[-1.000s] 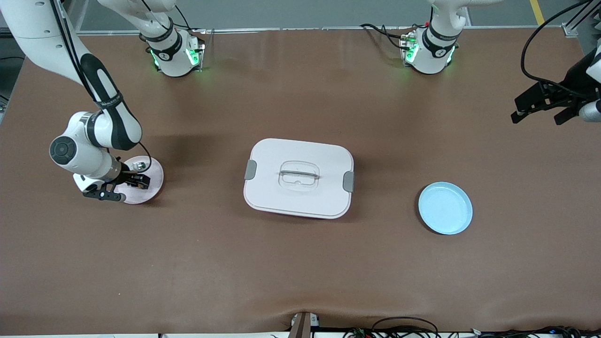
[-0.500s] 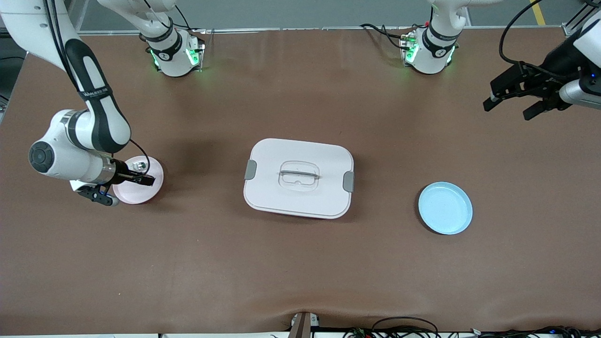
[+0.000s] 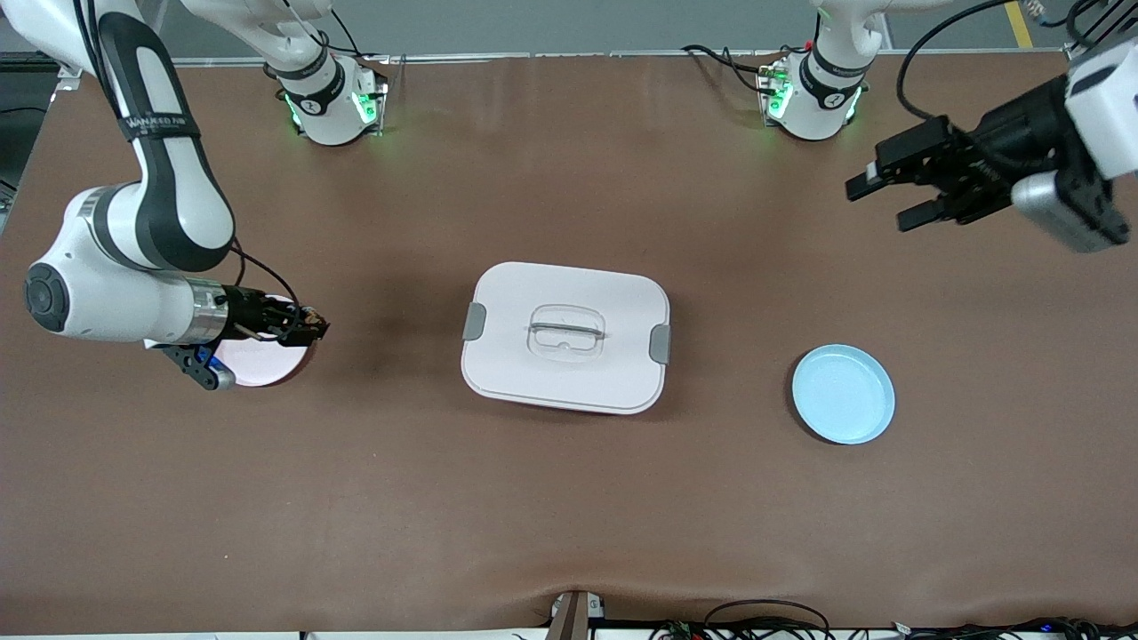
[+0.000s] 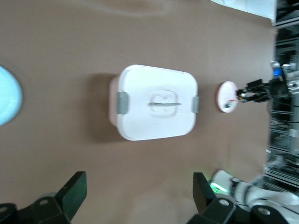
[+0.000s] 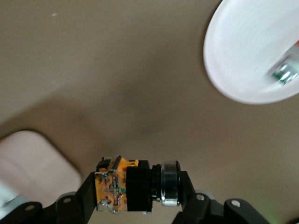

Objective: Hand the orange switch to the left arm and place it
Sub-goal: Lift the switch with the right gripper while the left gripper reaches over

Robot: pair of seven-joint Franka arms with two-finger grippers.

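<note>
While the box sits mid-table, the scene reads as follows.

Right gripper [image 3: 313, 327]: clamped shut on the orange switch [image 5: 135, 185], up in the air over the edge of the pink plate [image 3: 267, 366] at the right arm's end of the table.
Orange switch: pinched between the right gripper's fingers, lying crosswise; black body with an orange part at one end and a silver ring at the other.
Pink plate: one small silver part [image 5: 286, 73] lies on it.
Left gripper [image 3: 885, 191]: fingers spread apart, holding nothing, high over bare table near the left arm's end.
Box [image 3: 565, 336]: white, lid on, grey latches at both ends, between the two plates.
Blue plate [image 3: 843, 394]: toward the left arm's end, slightly nearer the front camera than the box.
</note>
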